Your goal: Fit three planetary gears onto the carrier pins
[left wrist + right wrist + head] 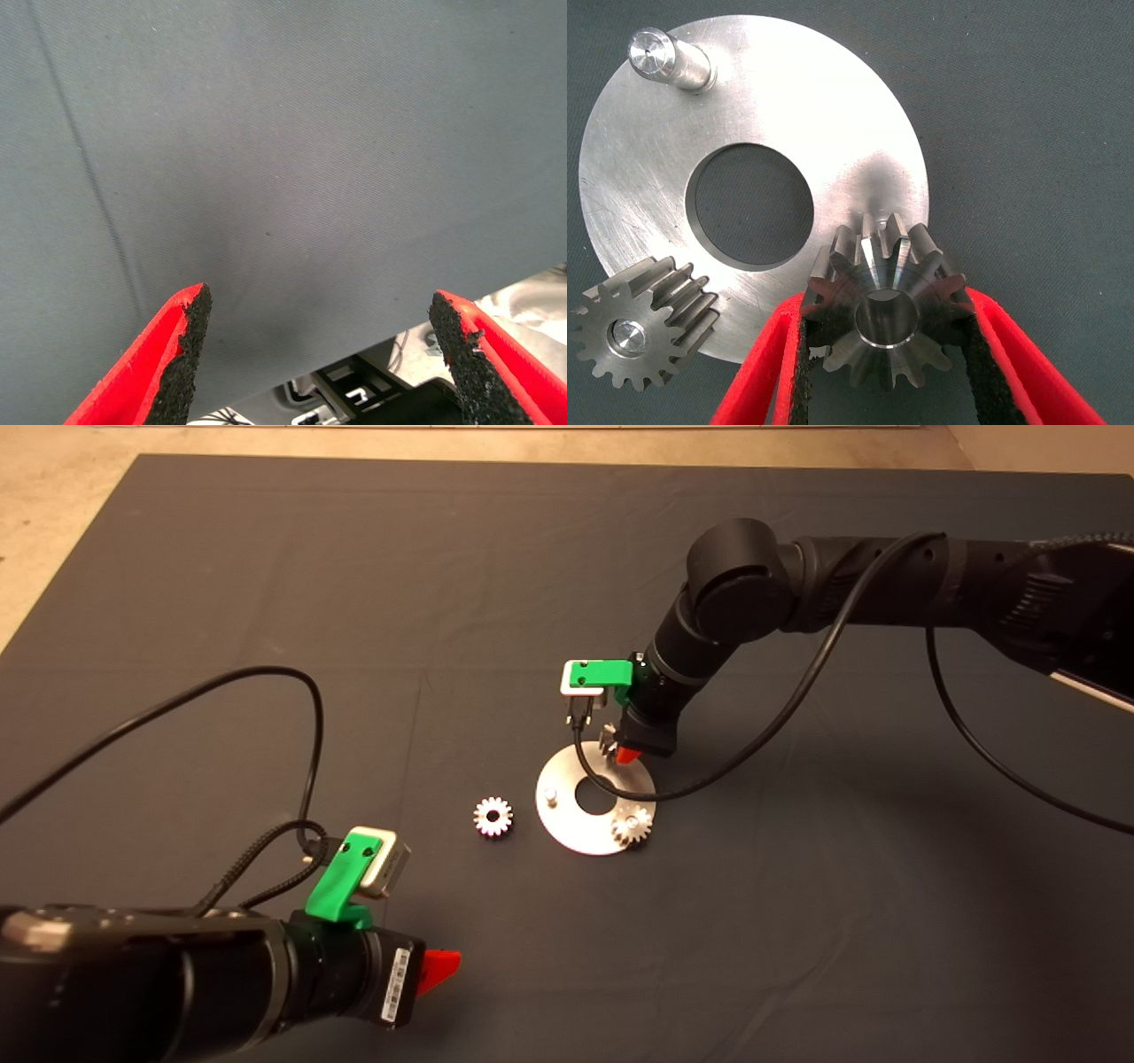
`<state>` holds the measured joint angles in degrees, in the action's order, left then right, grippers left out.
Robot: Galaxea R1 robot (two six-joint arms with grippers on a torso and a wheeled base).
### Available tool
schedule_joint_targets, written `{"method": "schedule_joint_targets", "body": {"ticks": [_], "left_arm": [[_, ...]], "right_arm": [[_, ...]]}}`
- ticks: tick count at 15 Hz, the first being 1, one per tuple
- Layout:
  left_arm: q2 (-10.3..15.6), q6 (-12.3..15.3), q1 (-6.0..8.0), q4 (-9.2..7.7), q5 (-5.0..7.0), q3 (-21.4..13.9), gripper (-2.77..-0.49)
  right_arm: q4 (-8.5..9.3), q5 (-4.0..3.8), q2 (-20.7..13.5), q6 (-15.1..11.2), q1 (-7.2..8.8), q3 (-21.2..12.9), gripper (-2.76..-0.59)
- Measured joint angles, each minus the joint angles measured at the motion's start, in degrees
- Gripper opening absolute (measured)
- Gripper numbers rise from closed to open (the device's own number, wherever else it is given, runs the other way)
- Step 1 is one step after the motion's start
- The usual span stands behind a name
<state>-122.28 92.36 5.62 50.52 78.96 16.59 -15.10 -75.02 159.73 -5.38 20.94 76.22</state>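
Gears are what this job is about, and one gear (pixel 884 310) sits squeezed between the two red fingers of the right gripper (pixel 886 341), right over the edge of the shiny disc (pixel 651 190). The pads press on the teeth at its two sides, so its middle hole stays free. I think that is the best place to hold it, because the hole must slide down over a pin. The pin under it is hidden by the gear, so I cannot tell if they touch.

Across the disc from the gripper, one bare pin (pixel 667 57) stands up. Off to one side, close by, a second gear (pixel 642 332) already sits on its pin.

The third gear (pixel 493 816) lies on the mat (pixel 266 558), just to the left of the disc.

These gears look hard, smooth and heavy for their size. They will not bend or break, but they could slip or tip if held loosely.

The left gripper (pixel 323 345) waits over bare mat near the robot, its fingers wide apart and holding nothing.
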Motion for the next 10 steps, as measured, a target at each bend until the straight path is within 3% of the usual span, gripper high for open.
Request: {"method": "schedule_joint_targets", "body": {"ticks": [2,4,8,10], "left_arm": [[0.37,0.0,0.0,0.0,-0.09,0.0,-1.51],[0.37,0.0,0.0,0.0,-0.16,0.0,-1.51],[0.37,0.0,0.0,0.0,-0.37,-0.02,-1.51],[0.37,0.0,0.0,-0.02,-0.48,-0.04,-1.51]], "right_arm": [[0.0,0.41,-0.16,0.0,-0.05,-0.04,-2.35],[-0.03,1.44,-0.26,0.0,-0.17,-0.04,-2.34],[-1.26,4.2,-0.11,-0.02,-2.36,0.27,-2.34],[-1.29,4.26,-0.02,-0.02,-2.36,0.27,-2.35]]}}
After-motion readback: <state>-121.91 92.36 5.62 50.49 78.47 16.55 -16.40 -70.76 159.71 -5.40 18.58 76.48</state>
